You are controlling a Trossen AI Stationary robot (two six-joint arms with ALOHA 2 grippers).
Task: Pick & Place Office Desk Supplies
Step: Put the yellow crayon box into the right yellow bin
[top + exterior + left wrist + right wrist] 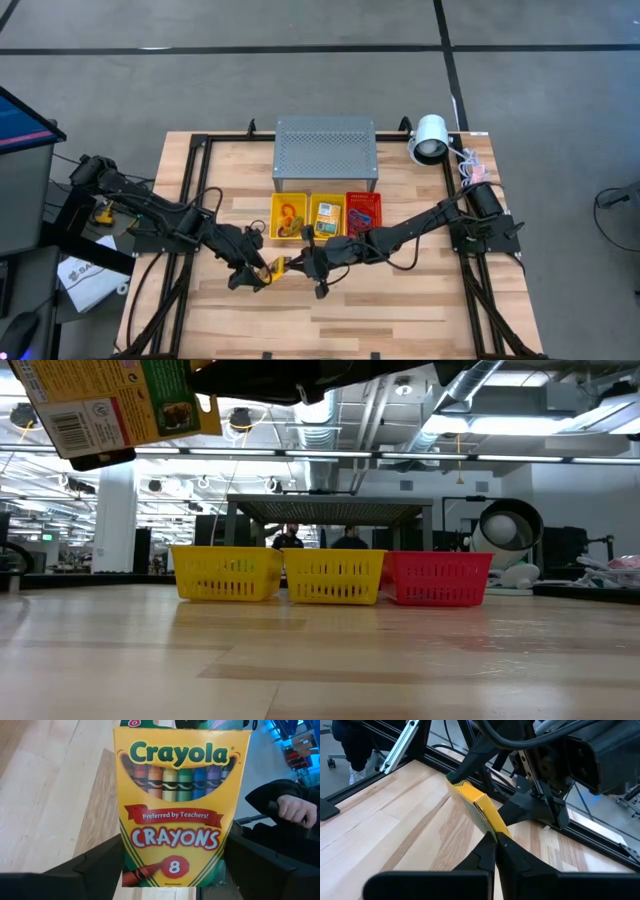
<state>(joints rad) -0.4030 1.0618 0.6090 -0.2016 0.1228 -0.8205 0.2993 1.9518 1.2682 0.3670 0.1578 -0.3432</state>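
Left wrist view: crayon box (182, 807) fills the frame, between the left gripper's (175, 870) fingers; a person's hand (297, 810) shows beyond.
Right wrist view: right gripper (496, 842) pinched onto the box's (475, 807) near corner.
High view: both grippers meet over bare table, near side of the baskets (326, 217).
Low view: box (110, 405) hangs high at left.
Step advice: release one gripper before carrying; keep the box level.
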